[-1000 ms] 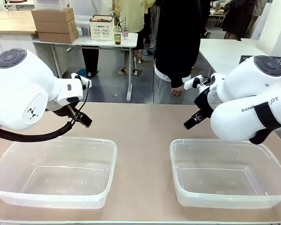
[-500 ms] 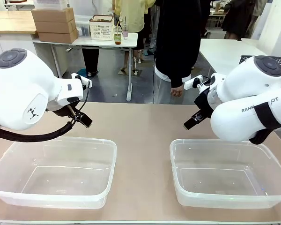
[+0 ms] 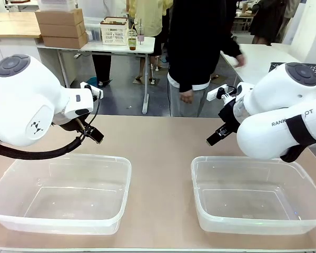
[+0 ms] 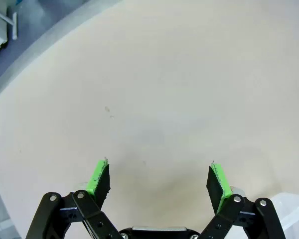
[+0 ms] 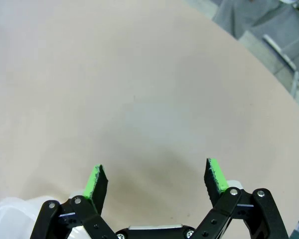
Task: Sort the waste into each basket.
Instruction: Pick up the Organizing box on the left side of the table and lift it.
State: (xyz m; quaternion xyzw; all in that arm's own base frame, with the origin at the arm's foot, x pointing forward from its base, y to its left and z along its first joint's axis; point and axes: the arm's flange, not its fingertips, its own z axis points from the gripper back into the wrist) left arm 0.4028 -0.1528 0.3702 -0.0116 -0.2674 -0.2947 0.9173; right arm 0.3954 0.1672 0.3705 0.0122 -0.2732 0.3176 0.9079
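Note:
Two clear plastic baskets stand on the tan table, one at the left (image 3: 63,192) and one at the right (image 3: 255,195), both with nothing inside. My left gripper (image 3: 95,135) hangs above the table just behind the left basket; in its wrist view the left gripper (image 4: 158,177) is open over bare tabletop. Behind the right basket my right gripper (image 3: 215,137) hovers, and in its wrist view the right gripper (image 5: 153,179) is open with nothing between its green pads. The waste is out of view.
A person in a black top (image 3: 197,47) stands at the far side of the table, one hand (image 3: 186,96) hanging near its far edge. A white side table (image 3: 255,58) lies at the back right, and another table with boxes (image 3: 63,29) at the back left.
The person has shifted to the left and turned, an arm now reaching toward the back-right white table. Both arms and grippers are still.

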